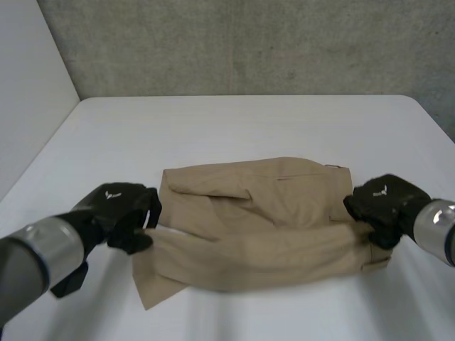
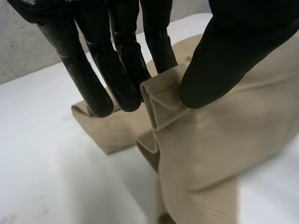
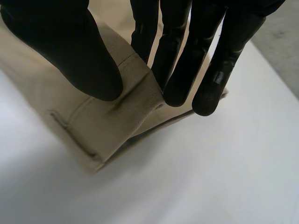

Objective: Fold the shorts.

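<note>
Now the tan shorts [image 1: 263,213] lie across the middle of the white tabletop [image 1: 234,121], towards its near side, with a robot hand at each end. They are spread sideways. The far part lies flat with a few loose creases, and the near part forms a long band running from one hand to the other.

The left hand [image 1: 124,209] is at the left end of the shorts. From its wrist, the thumb [image 2: 219,70] presses a rolled edge of the cloth against the straight fingers [image 2: 93,79], so that edge is pinched. The shorts [image 2: 215,144] hang from the pinch in a fold down to the tabletop. A loose corner of the cloth trails on the surface just beside that hand, on the near side.

The right hand [image 1: 380,202] is at the right end. Its thumb [image 3: 79,56] sits on top of a thick seamed edge, and its fingers [image 3: 210,70] reach down behind the same edge. The cloth is caught between them. Below the pinch the shorts [image 3: 98,126] show a stitched pocket line, and their lower edge hangs above the tabletop.

Both arms come in from the left and right sides, well apart, with the full width of the shorts between them. A grey wall [image 1: 249,42] stands behind the far edge of the tabletop.
</note>
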Controlling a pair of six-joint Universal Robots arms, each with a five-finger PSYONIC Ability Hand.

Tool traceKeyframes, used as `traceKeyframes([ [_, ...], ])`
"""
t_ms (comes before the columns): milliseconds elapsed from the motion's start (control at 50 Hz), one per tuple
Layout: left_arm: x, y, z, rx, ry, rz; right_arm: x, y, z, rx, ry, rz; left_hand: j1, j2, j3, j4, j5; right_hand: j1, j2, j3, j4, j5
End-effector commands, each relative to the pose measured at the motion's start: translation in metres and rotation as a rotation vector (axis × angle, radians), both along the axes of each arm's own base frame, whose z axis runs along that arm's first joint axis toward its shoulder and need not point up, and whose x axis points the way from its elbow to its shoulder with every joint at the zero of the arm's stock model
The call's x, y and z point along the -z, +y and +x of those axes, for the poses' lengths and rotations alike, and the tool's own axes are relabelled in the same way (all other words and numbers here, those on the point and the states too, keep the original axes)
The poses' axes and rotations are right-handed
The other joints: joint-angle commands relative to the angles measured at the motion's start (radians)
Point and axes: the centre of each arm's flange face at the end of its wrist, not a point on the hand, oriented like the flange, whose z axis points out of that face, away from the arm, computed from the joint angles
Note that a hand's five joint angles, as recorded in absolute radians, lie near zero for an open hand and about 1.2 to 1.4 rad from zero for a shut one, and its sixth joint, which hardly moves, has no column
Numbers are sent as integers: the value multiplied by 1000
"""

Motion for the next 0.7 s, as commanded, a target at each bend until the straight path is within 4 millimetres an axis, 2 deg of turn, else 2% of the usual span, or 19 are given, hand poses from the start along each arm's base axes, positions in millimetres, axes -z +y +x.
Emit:
traceKeyframes([
  [20, -33, -68, -16, -83, -14, -225, -31, -49, 15, 84, -136, -242, 269, 200, 209, 193, 272, 496, 224, 216, 208, 242],
  [60, -59, -81, -20, -121, 19, -320, -51, -57, 23, 89, -194, -326, 269, 200, 209, 193, 272, 496, 224, 216, 208, 242],
  [80, -89, -88, -25, -140, 59, -418, -73, -64, 31, 92, -263, -414, 269, 200, 209, 193, 272, 496, 224, 216, 208, 242],
  [120, -122, -90, -31, -143, 108, -523, -98, -70, 38, 95, -340, -503, 269, 200, 209, 193, 272, 496, 224, 216, 208, 242],
  [140, -140, -91, -32, -150, 137, -580, -125, -74, 42, 101, -420, -600, 269, 200, 209, 193, 272, 496, 224, 216, 208, 242],
  [160, -176, -90, -35, -158, 202, -694, -140, -75, 42, 104, -462, -653, 269, 200, 209, 193, 272, 496, 224, 216, 208, 242],
  [200, -209, -89, -34, -176, 272, -799, -170, -72, 41, 109, -548, -762, 269, 200, 209, 193, 272, 496, 224, 216, 208, 242],
  [220, -224, -88, -32, -191, 308, -847, -202, -67, 36, 111, -632, -881, 269, 200, 209, 193, 272, 496, 224, 216, 208, 242],
  [240, -251, -82, -26, -226, 382, -923, -216, -63, 33, 112, -665, -938, 269, 200, 209, 193, 272, 496, 224, 216, 208, 242],
  [300, -276, -69, -17, -263, 459, -989, -243, -55, 29, 107, -747, -1062, 269, 200, 209, 193, 272, 496, 224, 216, 208, 242],
  [320, -282, -60, -12, -272, 475, -1004, -242, -56, 30, 105, -745, -1061, 269, 200, 209, 193, 272, 496, 224, 216, 208, 242],
  [380, -272, -55, -10, -268, 459, -970, -230, -57, 32, 106, -723, -1003, 269, 200, 209, 193, 272, 496, 224, 216, 208, 242],
  [460, -204, -55, -17, -246, 354, -788, -198, -61, 36, 102, -671, -877, 269, 200, 209, 193, 272, 496, 224, 216, 208, 242],
  [520, -172, -51, -17, -239, 310, -705, -172, -63, 39, 91, -636, -788, 269, 200, 209, 193, 272, 496, 224, 216, 208, 242],
  [540, -147, -48, -16, -238, 273, -640, -154, -62, 41, 81, -612, -729, 269, 200, 209, 193, 272, 496, 224, 216, 208, 242],
  [600, -108, -42, -14, -233, 215, -540, -125, -60, 42, 73, -566, -639, 269, 200, 209, 193, 272, 496, 224, 216, 208, 242],
  [620, -85, -37, -12, -230, 186, -488, -102, -59, 43, 75, -526, -572, 269, 200, 209, 193, 272, 496, 224, 216, 208, 242],
  [680, -50, -27, -11, -214, 145, -412, -63, -58, 42, 94, -455, -453, 269, 200, 209, 193, 272, 496, 224, 216, 208, 242],
  [700, -30, -18, -12, -194, 122, -368, -37, -55, 41, 100, -396, -371, 269, 200, 209, 193, 272, 496, 224, 216, 208, 242],
])
